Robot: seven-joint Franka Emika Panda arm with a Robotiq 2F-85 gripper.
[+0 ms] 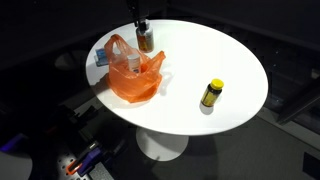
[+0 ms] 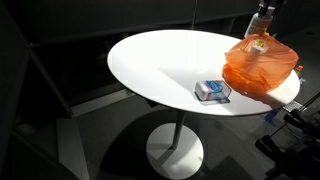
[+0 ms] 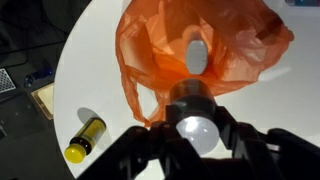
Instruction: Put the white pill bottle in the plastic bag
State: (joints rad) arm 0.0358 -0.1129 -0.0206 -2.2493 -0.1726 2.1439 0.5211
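Note:
My gripper (image 3: 196,112) is shut on a pill bottle (image 3: 195,130) with a white cap and a dark body. It holds the bottle upright by the far edge of the orange plastic bag (image 3: 160,50). In both exterior views the gripper (image 1: 143,28) (image 2: 263,14) hangs just behind the bag (image 1: 135,82) (image 2: 258,68), with the bottle (image 1: 145,42) not yet over the bag's open top. A white oblong thing (image 3: 197,54) lies inside the bag; I cannot tell what it is.
A yellow bottle (image 1: 211,93) (image 3: 85,138) stands or lies on the round white table (image 1: 220,55) away from the bag. A small blue and white box (image 2: 212,91) (image 1: 101,57) sits near the table edge beside the bag. The surroundings are dark.

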